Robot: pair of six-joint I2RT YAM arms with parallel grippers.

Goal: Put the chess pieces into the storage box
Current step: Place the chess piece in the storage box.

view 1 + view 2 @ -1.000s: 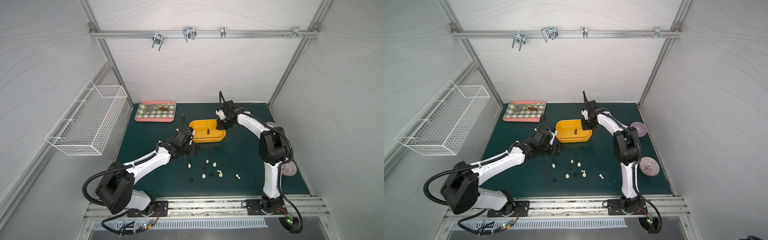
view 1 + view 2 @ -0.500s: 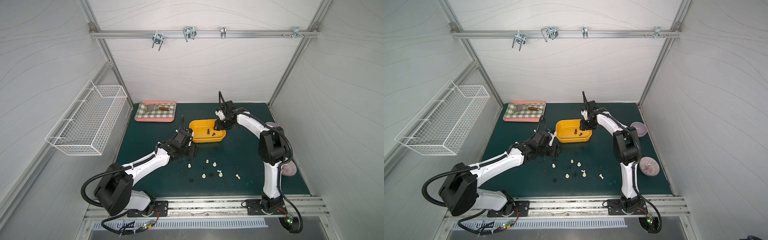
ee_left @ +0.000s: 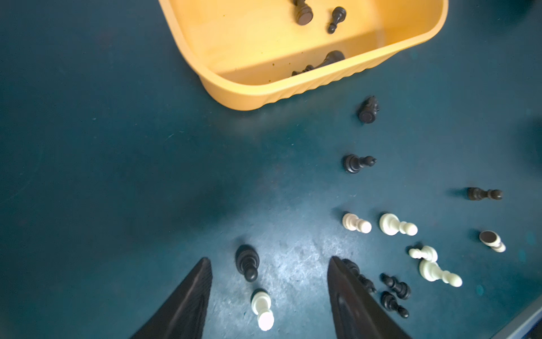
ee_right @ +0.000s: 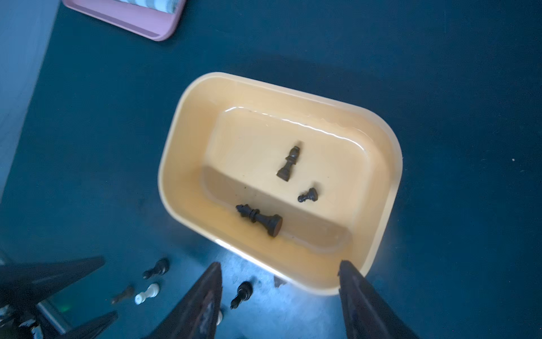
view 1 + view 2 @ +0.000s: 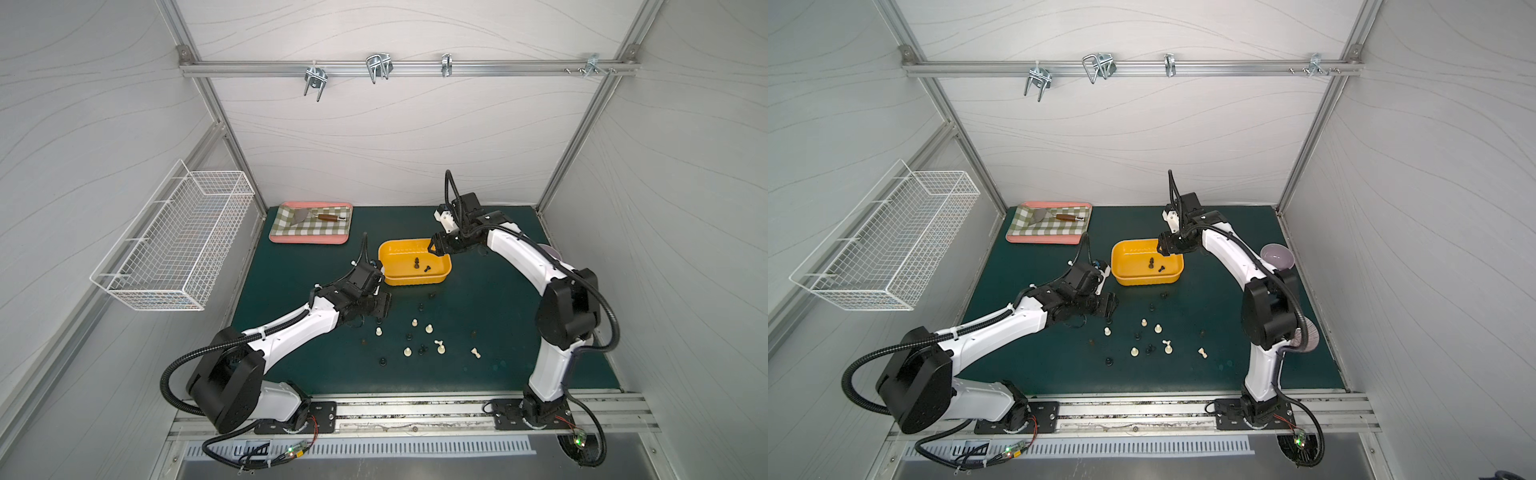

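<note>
Left wrist view frames a black pawn and a cream pawn, seemingly upright on the desk, between my spread, empty left fingers, while my right fingers, also spread, hover empty over the storage box.

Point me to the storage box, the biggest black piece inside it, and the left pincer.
storage box (image 5: 415, 279): in a top view, on its near side wall.
biggest black piece (image 4: 258, 218): right wrist view, on its stem.
left pincer (image 3: 269, 259): left wrist view, midway between its open fingertips.
</note>
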